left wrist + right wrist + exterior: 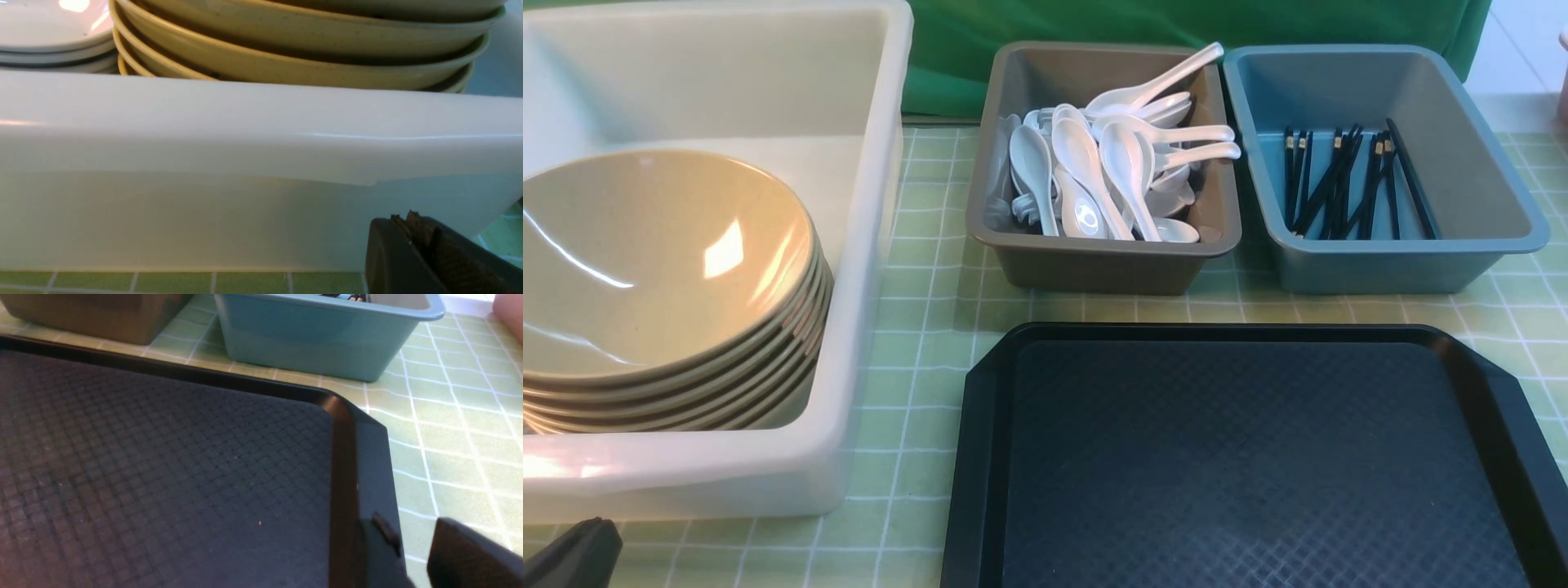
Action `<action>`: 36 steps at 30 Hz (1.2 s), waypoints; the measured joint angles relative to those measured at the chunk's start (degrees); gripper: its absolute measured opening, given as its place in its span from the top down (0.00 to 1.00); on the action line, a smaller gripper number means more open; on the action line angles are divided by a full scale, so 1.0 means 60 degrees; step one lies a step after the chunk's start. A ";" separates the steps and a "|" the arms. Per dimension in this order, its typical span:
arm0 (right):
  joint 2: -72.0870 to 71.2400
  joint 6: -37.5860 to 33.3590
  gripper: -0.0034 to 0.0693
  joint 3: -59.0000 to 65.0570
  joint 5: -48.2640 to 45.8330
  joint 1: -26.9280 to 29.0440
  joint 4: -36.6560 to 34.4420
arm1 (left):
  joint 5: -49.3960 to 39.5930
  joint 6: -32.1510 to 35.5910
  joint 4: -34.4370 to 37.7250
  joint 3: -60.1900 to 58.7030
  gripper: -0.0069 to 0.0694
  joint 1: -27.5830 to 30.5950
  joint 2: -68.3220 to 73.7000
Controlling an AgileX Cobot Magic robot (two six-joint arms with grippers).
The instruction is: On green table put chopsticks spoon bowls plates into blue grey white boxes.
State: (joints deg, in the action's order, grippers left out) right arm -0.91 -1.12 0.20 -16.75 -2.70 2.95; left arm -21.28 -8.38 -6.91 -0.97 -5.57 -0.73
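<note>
Your bowls (662, 278) sit stacked in the white box (849, 343), plates (49, 36) beside them; spoons (1107, 167) fill the grey box (1094, 261), chopsticks (1347, 184) lie in the blue box (1405, 261) — the black tray (1241, 457) is bare. Left tool (412, 228) is closed, holding nothing, near the white box on the table (931, 269); right tool (412, 547) — part open.

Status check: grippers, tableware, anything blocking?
Left gripper shut, empty, low beside the white box. Right gripper at the tray edge, jaws part open. Bowls in white box, spoons in grey, chopsticks in blue. Nothing blocking.
</note>
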 joint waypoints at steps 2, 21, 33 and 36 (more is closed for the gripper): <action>0.0000 0.0000 0.66 0.0000 0.0019 0.0000 0.0004 | 0.0000 0.0000 0.0000 0.0000 0.91 0.0000 0.0000; 0.0000 0.0000 0.64 0.0008 0.0019 0.0000 0.0011 | 0.0000 0.0000 0.0000 0.0000 0.91 0.0000 0.0000; 0.0000 0.0000 0.63 0.0008 0.0019 0.0000 0.0011 | 0.0010 -0.0038 0.0000 0.0000 0.91 0.0000 0.0000; 0.0000 0.0000 0.63 0.0008 0.0019 0.0000 0.0011 | 0.0010 -0.0038 0.0000 0.0000 0.91 0.0000 0.0000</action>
State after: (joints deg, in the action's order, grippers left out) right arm -0.91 -1.12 0.25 -16.64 -2.70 3.02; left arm -21.22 -8.61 -6.91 -0.97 -5.57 -0.73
